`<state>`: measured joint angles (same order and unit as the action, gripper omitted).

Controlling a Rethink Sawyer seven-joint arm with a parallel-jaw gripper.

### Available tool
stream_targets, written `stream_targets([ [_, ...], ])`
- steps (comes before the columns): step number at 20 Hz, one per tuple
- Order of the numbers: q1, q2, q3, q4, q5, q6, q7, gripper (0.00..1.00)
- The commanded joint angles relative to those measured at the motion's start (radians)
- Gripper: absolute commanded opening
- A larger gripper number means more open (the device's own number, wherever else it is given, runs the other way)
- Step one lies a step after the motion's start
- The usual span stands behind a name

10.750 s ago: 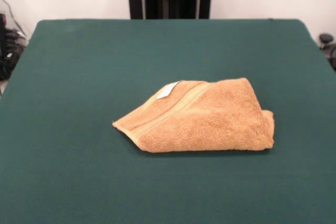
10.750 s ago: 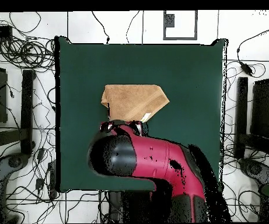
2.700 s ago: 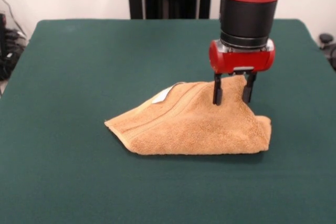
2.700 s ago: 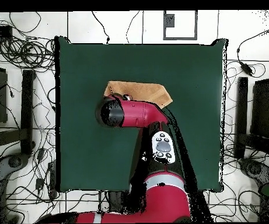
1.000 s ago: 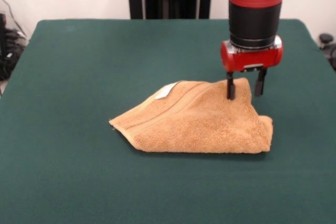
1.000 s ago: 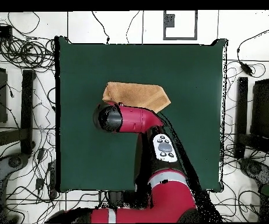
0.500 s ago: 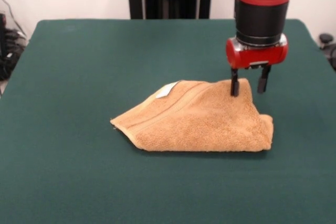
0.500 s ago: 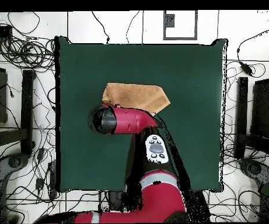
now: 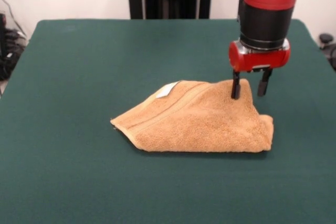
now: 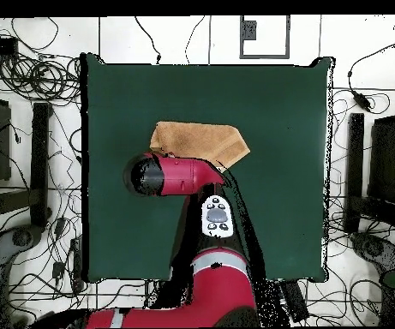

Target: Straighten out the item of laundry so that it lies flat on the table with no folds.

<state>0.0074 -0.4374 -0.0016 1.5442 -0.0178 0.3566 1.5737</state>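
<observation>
the jaws (image 9: pixel 249 91) stand apart, one black finger hovering above the back corner of the folded, fuzzy orange-tan terry towel (image 9: pixel 197 119), which spreads forward and sideways from them in a rough wedge on the dark green felt worktop (image 9: pixel 79 77).

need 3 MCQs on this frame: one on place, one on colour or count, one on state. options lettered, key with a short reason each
1. Where does the gripper stand?
A. Over the towel's far corner on the picture's right in the front view
B. Over the white tag
C. Off the table

2. What colour is the table top?
A. Grey
B. Dark green
C. White

3. How does the towel lie?
A. Spread flat
B. Folded over itself
C. Hanging from the gripper

Key:
1 A: in the front view one finger hovers above that corner, the other beyond the towel's edge.
2 B: the green cloth shows in both views.
3 B: a doubled edge shows, with the white tag on the upper layer.
</observation>
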Motion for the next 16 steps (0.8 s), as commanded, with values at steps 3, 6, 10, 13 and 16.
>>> stream_targets([
  [3,0.066,0.111,-0.024,-0.030,0.004,0.077,0.178,1.00],
  [6,0.063,0.109,-0.034,-0.029,-0.001,0.061,0.173,1.00],
  [10,0.040,0.107,-0.013,-0.003,-0.002,0.010,0.166,1.00],
  [13,0.030,0.098,-0.003,0.014,0.000,0.007,0.164,1.00],
  [16,0.025,0.094,0.004,0.016,0.003,0.005,0.165,1.00],
])
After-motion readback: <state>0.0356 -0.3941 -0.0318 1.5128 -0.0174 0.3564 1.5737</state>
